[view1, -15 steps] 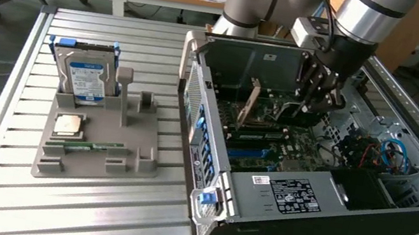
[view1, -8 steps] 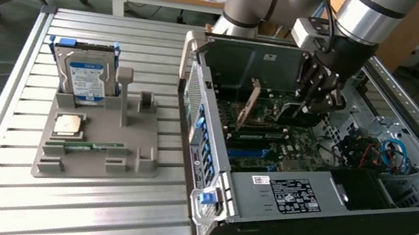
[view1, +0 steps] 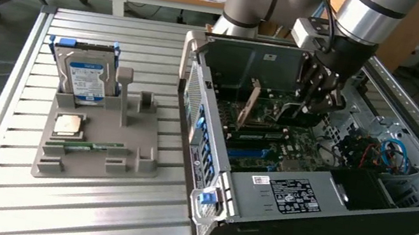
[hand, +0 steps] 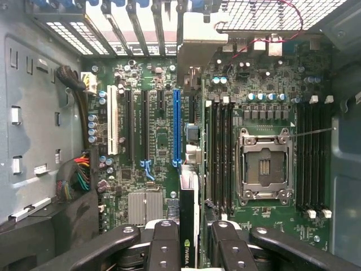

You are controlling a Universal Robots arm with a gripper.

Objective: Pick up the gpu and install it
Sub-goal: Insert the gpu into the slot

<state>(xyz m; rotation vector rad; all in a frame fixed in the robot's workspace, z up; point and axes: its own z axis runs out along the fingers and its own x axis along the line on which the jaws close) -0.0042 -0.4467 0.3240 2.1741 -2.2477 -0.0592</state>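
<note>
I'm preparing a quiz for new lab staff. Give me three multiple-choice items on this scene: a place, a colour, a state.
1. The hard drive stands: A in the grey holder; B inside the computer case; C in the gripper.
2. The long slot beside the gpu is: A red; B blue; C yellow.
3. The gpu is: A lying in the grey holder; B resting on the hard drive; C clamped in the gripper.
1 A: it stands upright in the grey holder, on the exterior view's left of the computer case.
2 B: the wrist view shows it blue.
3 C: the fingers clamp its edge.
</note>
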